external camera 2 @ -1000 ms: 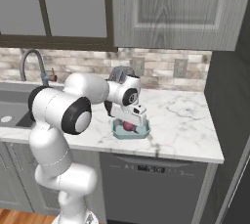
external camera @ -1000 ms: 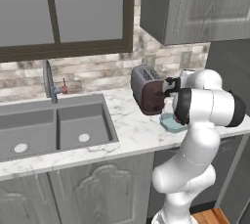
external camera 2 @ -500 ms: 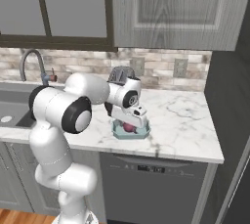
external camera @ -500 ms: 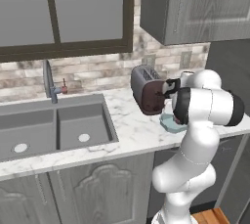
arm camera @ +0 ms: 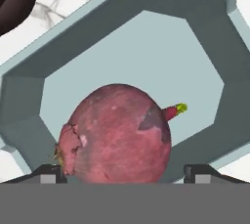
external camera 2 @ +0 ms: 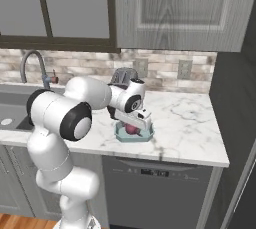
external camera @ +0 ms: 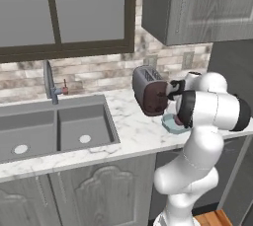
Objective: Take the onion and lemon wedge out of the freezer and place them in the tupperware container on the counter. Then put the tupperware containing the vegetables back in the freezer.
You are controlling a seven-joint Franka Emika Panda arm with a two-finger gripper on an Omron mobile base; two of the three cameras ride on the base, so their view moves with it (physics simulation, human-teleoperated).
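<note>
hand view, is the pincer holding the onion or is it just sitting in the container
It is just sitting in the container. The onion lies inside the tupperware container, between the two fingertips, but a gap shows between it and the right tip.

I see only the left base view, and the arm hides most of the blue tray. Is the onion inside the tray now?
Observer: Yes. In the hand view the onion sits inside the tupperware container, on its floor.
Operator: Are the fingers closed on it?
Observer: No. The hand view shows one finger tip on each side of the onion, with a gap between it and the right one.
Operator: Is the lemon wedge in the tray too?
Observer: I see no separate wedge there, only the onion's yellow-green tip.
Operator: Where does the tray stand?
Observer: In the right base view it rests on the counter, in front of the toaster.
</note>
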